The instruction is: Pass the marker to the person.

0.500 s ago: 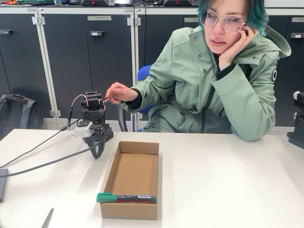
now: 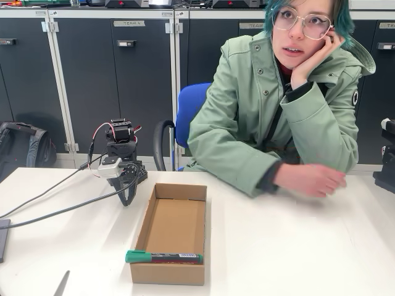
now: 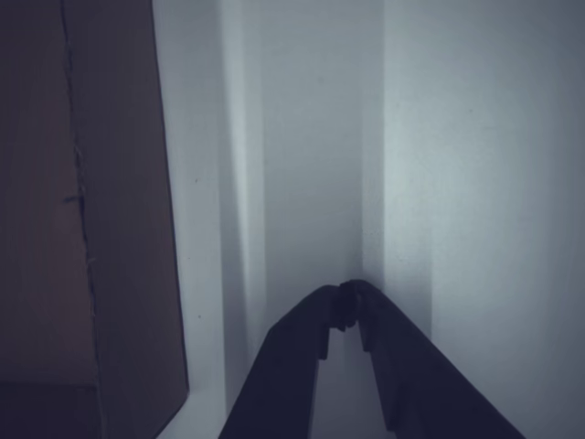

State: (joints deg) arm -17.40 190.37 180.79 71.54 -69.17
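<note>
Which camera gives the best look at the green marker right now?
The fixed view: the marker lies in full side-on across the near end of the cardboard box, green cap to the left. The wrist view offers the shut gripper over the table and a box wall, nothing of the marker.

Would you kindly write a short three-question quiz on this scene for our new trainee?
1. True or false: the marker lies inside the cardboard box.
2. The gripper is: A) open, B) shut and empty, C) shut on the marker.
3. Fill in: the person's hand rests on the ____.

Key: 1 true; 2 B; 3 table.
</note>
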